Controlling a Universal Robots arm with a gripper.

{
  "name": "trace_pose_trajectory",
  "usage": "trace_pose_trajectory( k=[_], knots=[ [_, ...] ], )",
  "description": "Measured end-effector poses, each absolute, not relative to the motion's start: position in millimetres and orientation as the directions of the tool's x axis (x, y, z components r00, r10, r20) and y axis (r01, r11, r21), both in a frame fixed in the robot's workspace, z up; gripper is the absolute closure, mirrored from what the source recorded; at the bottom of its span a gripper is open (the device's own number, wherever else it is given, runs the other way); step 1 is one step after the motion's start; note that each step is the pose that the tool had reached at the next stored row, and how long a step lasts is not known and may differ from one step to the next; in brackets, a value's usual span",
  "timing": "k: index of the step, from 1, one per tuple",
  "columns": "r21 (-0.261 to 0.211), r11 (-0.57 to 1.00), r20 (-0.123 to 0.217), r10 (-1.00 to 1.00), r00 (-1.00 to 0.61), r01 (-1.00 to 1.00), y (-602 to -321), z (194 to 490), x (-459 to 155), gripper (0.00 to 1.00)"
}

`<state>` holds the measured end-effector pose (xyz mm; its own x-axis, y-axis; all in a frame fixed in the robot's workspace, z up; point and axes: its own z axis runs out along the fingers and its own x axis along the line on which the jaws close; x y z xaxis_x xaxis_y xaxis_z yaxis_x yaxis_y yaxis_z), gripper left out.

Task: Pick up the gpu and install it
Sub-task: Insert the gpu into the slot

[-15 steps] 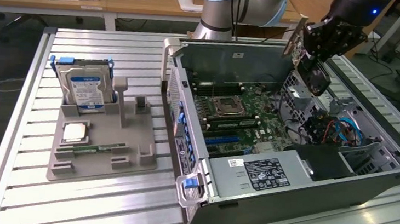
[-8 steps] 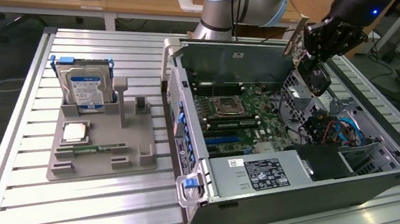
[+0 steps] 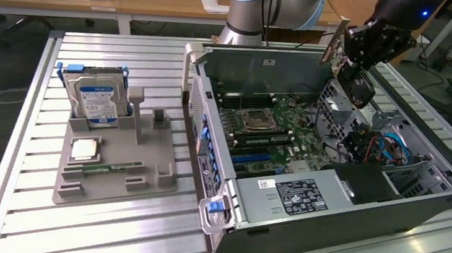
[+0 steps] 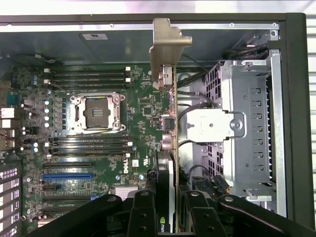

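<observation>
The gpu [image 4: 172, 123] hangs edge-on over the open computer case [image 3: 343, 206], with its silvery end bracket [image 4: 165, 44] at the far end. My gripper [image 4: 173, 217] is shut on the card, one black finger [image 4: 142, 217] on each side of it. In the exterior view the gripper [image 3: 358, 68] sits above the case's back right corner, and the gpu [image 3: 335, 41] sticks out from it as a thin brownish strip. Below the card lies the green motherboard [image 4: 143, 103], near its edge beside the drive cage [image 4: 247, 133].
The motherboard has an empty CPU socket [image 4: 101, 112] and a blue slot [image 4: 66, 176]. On the exterior view's left, a grey holder tray [image 3: 113, 181] carries a silver hard drive with a blue label [image 3: 96, 98], a CPU chip [image 3: 84, 149] and a green memory stick [image 3: 112, 168].
</observation>
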<state>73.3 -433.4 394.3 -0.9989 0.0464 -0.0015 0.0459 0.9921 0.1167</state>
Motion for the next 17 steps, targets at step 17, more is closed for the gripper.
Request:
trace_pose_trajectory(
  k=[17],
  knots=[
    [0.117, 0.993, -0.002, 0.002, -1.0, 0.001, -433.4, 394.3, 73.3, 0.73]
  ],
)
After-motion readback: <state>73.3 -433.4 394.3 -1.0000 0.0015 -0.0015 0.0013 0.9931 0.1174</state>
